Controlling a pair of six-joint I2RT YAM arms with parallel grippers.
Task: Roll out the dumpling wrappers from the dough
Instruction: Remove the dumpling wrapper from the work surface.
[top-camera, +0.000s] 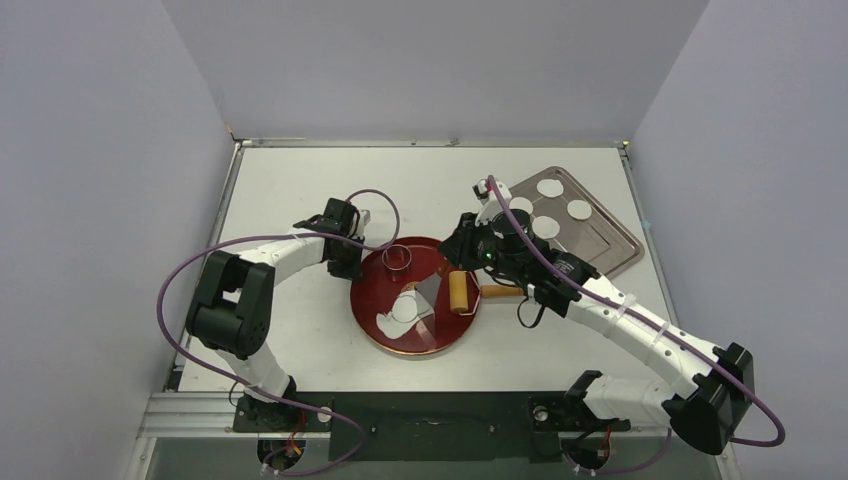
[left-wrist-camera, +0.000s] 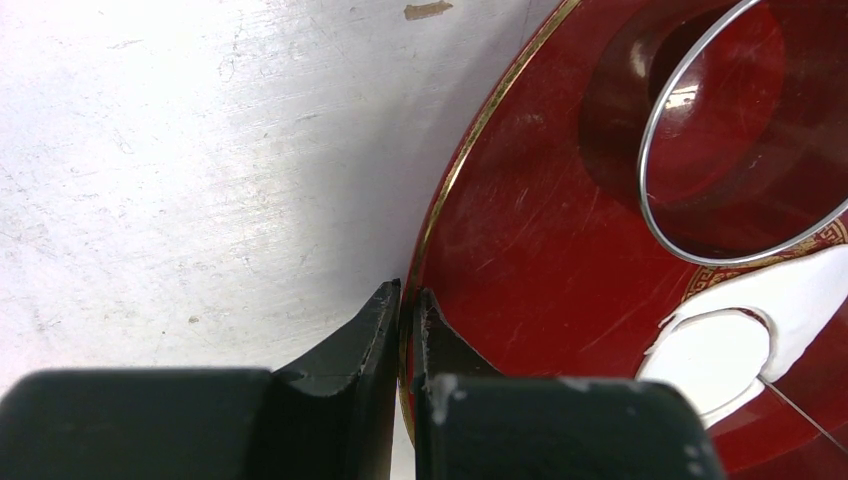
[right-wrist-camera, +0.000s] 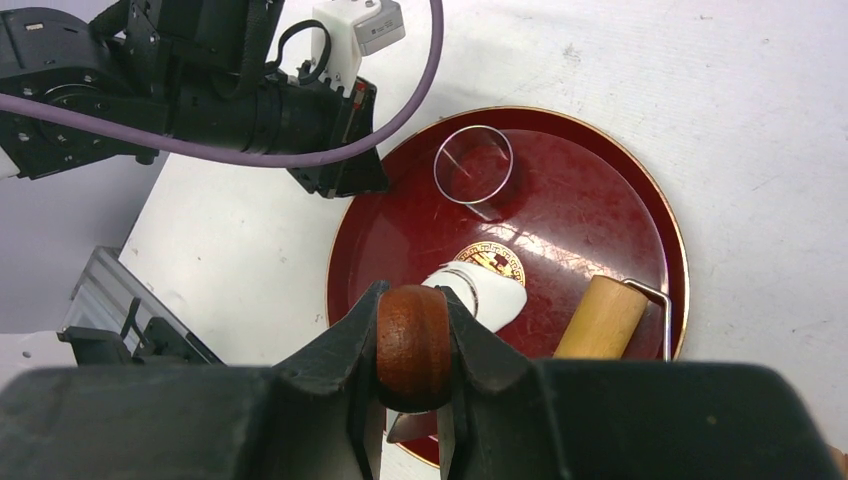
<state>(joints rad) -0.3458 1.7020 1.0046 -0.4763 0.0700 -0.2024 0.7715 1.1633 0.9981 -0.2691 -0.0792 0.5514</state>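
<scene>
A red round plate carries a flattened white dough sheet with a round wrapper cut into it. The same dough shows in the right wrist view, and the sheet and its disc show in the left wrist view. My left gripper is shut on the plate's gold rim. My right gripper is shut on the brown wooden handle of a scraper whose grey blade rests over the dough. Several finished wrappers lie on a metal tray.
A clear ring cutter stands on the plate's far side. A wooden rolling pin lies on the plate's right edge, its handle sticking out over the table. Grey walls close in the table on three sides.
</scene>
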